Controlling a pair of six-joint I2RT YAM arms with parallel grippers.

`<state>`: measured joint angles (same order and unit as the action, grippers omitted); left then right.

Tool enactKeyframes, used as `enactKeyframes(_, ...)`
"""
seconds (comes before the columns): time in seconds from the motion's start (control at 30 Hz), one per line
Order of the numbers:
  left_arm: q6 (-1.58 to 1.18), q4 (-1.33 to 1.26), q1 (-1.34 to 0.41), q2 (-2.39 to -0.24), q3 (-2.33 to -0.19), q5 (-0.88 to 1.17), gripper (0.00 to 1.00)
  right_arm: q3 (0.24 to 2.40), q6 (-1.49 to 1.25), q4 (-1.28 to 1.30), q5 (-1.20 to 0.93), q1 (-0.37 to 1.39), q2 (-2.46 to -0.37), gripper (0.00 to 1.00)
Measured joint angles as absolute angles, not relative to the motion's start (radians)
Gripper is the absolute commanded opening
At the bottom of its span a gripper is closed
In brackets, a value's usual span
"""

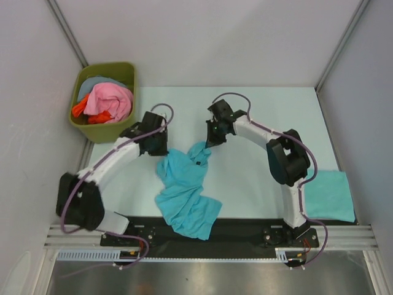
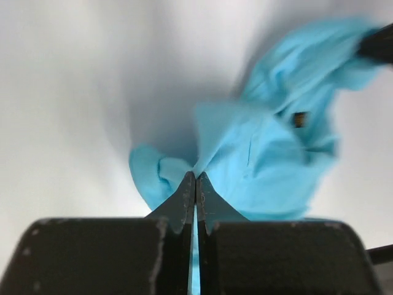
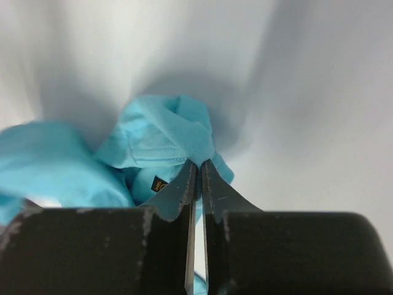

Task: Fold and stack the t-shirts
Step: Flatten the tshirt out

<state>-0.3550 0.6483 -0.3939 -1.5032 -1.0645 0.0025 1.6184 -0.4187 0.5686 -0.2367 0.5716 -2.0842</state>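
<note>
The pale, smooth worktop (image 1: 245, 110) spreads out in front of me, walled in by light panels. Across its middle lies the crumpled turquoise t-shirt (image 1: 184, 190), a thin soft short-sleeved garment bunched into an uneven heap: its upper end reaches up between my two arms, and its lower end drapes over the dark rail at the near edge. Well apart from it, at the near right corner beside my right arm's base, lies the folded turquoise t-shirt (image 1: 330, 195), a flat, neat rectangle. At the far left corner stands the olive-green plastic bin (image 1: 101, 131), holding a pink garment (image 1: 110, 101) on top, with a bit of orange cloth and some grey-blue cloth beside it. My left tool (image 2: 196, 181) is pressed together, pinching a fold at the upper left edge of the crumpled shirt, the fabric puckering at the tips. My right tool (image 3: 196, 169) is likewise pressed together, pinching a fold at the shirt's upper right part. Just beside that pinch sits a small dark sewn-in label (image 3: 159, 183).
</note>
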Motion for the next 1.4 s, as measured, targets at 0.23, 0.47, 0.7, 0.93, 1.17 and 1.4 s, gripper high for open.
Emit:
enactKeyframes(0.23, -0.377, 0.705, -0.394, -1.032, -1.24, -0.11, 0.0, 1.676, -0.498, 0.499, -0.2, 0.525, -1.917, 0.0)
enactKeyframes(0.47, -0.361, 0.773, -0.394, -0.801, -1.484, -0.186, 0.0, 1.98, -0.652, 0.328, -0.287, 0.525, -1.886, 0.0)
enactKeyframes(0.7, -0.292, 0.841, -0.394, -0.817, -1.88, -0.2, 0.0, 2.318, -0.78, 0.258, -0.374, 0.571, -1.972, 0.0)
enactKeyframes(0.93, -0.257, 0.86, -0.394, -0.853, -2.049, -0.2, 0.0, 2.335, -0.812, 0.225, -0.414, 0.574, -1.97, 0.0)
enactKeyframes(1.17, -0.234, 0.876, -0.394, -0.945, -2.164, -0.15, 0.0, 2.402, -0.867, 0.147, -0.437, 0.572, -2.039, 0.0)
enactKeyframes(1.4, -0.249, 0.81, -0.394, -0.933, -2.103, 0.01, 0.0, 2.418, -0.95, 0.043, -0.463, 0.559, -2.116, 0.0)
